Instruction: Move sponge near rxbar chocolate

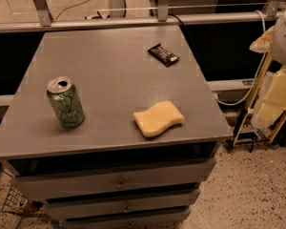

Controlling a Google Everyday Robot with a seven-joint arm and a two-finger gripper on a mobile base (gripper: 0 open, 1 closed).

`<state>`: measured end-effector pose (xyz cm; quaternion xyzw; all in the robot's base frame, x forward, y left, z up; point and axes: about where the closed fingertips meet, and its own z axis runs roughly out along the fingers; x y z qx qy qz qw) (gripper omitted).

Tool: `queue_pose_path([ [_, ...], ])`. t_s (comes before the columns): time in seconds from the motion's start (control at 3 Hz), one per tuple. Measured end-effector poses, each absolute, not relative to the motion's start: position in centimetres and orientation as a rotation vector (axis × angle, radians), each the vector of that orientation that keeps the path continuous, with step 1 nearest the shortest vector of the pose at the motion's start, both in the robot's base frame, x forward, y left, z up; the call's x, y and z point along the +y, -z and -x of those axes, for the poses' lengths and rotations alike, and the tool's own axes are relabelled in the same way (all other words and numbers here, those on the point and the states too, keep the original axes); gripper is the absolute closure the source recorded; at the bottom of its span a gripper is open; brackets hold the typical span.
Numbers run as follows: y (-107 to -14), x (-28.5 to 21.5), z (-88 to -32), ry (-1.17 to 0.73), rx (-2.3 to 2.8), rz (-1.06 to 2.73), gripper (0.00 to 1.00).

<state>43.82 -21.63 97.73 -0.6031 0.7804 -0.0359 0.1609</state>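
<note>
The pale yellow sponge [158,119] with wavy edges lies flat on the grey cabinet top [109,66], near its front right. The rxbar chocolate [164,54], a small black glossy bar, lies at the back right of the top, well behind the sponge. My gripper [275,98], cream-coloured, hangs off the right side of the cabinet, clear of its edge, to the right of the sponge and apart from it. It holds nothing that I can see.
A green drink can [66,102] stands upright at the front left of the top. Drawers [119,182] are below the top. A metal rail [133,22] and cables run behind the cabinet. A speckled floor [257,190] lies to the right.
</note>
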Motion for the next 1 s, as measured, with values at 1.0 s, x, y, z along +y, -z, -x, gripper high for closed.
queue_pose_path([
  [1.0, -92.8, -15.5, -48.7, -0.09, 2.1, 1.86, 0.0],
])
